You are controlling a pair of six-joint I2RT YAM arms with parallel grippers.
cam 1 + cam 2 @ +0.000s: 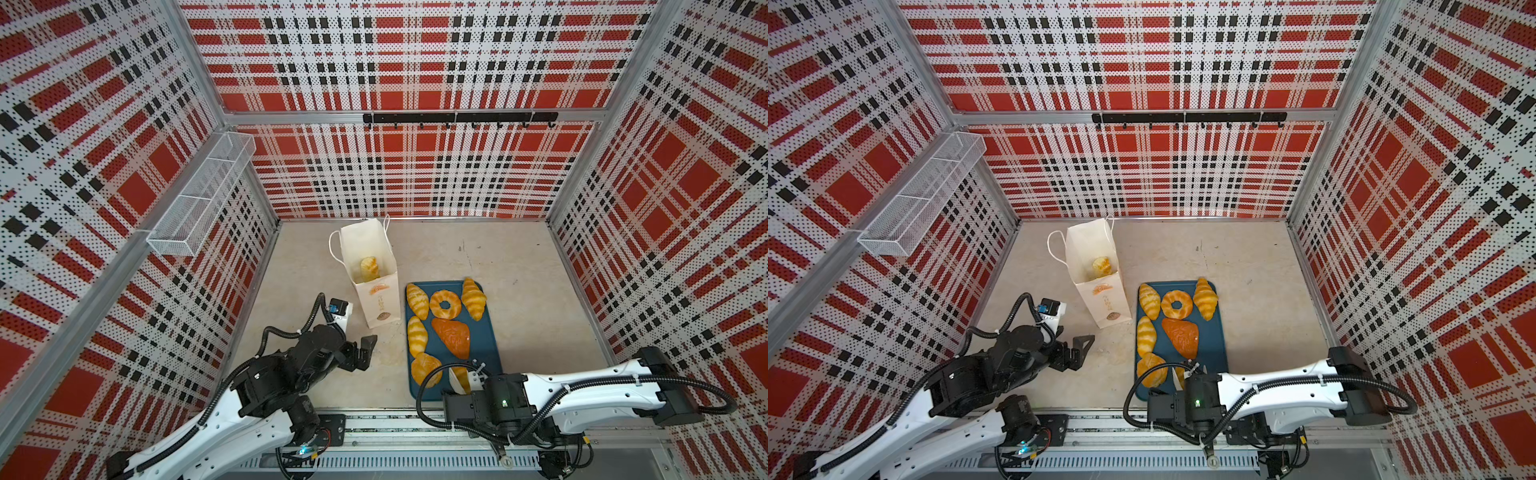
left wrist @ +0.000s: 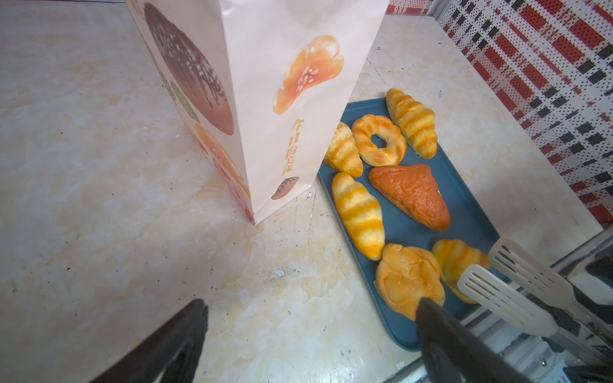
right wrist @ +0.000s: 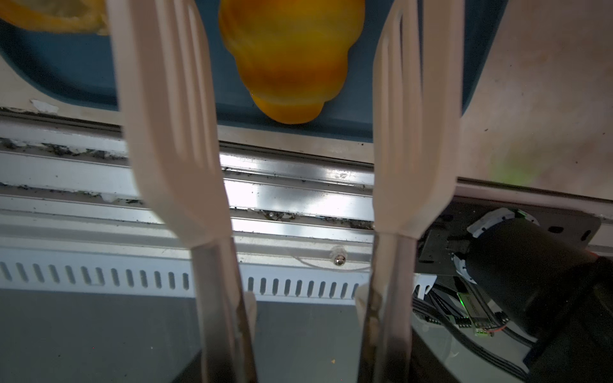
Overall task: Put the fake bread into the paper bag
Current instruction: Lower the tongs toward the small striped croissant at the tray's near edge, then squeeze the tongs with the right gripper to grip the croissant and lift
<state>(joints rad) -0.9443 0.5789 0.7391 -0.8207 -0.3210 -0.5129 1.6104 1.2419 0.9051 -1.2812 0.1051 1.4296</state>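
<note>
We are holding the right gripper [image 2: 489, 260] apart around the tray's [image 2: 471, 212] nearest croissant [image 3: 288, 56] (not touching); the left gripper [image 2: 311, 305] is gaping near the paper bag [image 1: 374, 299].

Enclosed lab test booth, plaid perforated walls [image 1: 407, 62], aluminium frame [image 1: 291, 118], mounting rail [image 1: 386, 430] along the front edge

You have seven toy pastries [image 1: 473, 298] on the one teal tray [image 1: 485, 341]: four striped croissants [image 1: 417, 300], one ring doughnut [image 1: 435, 306], one round bun [image 1: 426, 369] and one brown triangular loaf [image 1: 452, 336]. One more pastry [image 1: 369, 268] sits in the single paper bag [image 1: 380, 307], eight in all. You also have one wire mesh basket [image 1: 199, 195].
</note>
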